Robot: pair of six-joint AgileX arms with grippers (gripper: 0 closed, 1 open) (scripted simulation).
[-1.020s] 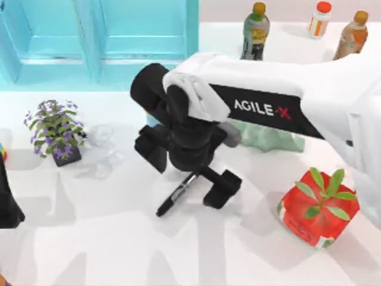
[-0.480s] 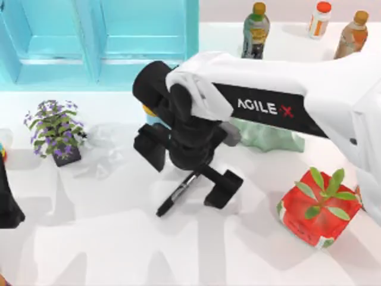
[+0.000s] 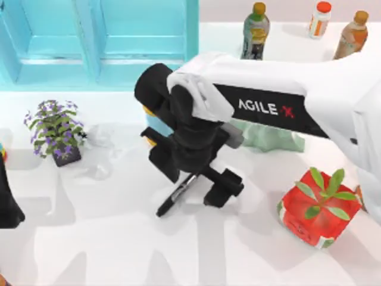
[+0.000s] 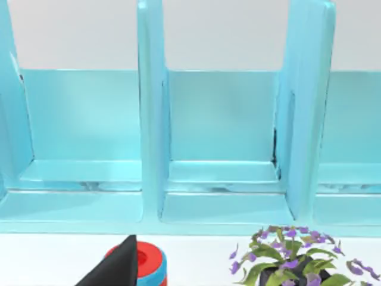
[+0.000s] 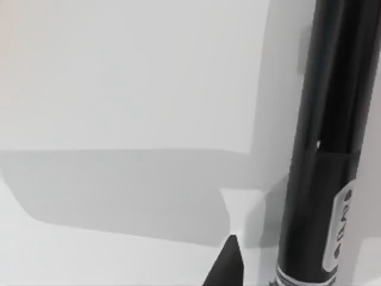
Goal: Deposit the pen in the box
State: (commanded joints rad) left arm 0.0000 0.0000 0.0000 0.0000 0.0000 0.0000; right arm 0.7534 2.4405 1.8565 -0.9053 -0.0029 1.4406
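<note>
The pen [image 3: 177, 195] lay flat on the white table [image 3: 89, 250], slanted, near the middle, and your right gripper [image 3: 193, 179] stood directly over it with its fingers spread, one on each side of the barrel. That straddle made sense as the set-up for a pinch across the pen's width, near its grey label band. In the right wrist view the pen [image 5: 324, 149] ran close alongside one dark fingertip [image 5: 226, 265], not yet touched as far as I could tell, so the grasp looked unfinished.

Your left arm [image 3: 9, 196] sat parked at the table's left edge; I could not tell whether its fingers were apart or together.

The box [image 3: 101, 42], a pale blue unit split into open compartments, stood at the back left, well apart from the pen, so a lift and a carry across were still ahead of you. The left wrist view faced those compartments [image 4: 223, 119].

Around you the table was crowded: a potted purple flower [image 3: 55, 128] at the left, a red planter [image 3: 318, 208] at the right, a green lump [image 3: 271, 137] behind the arm, and three bottles [image 3: 256, 30] along the back edge.
</note>
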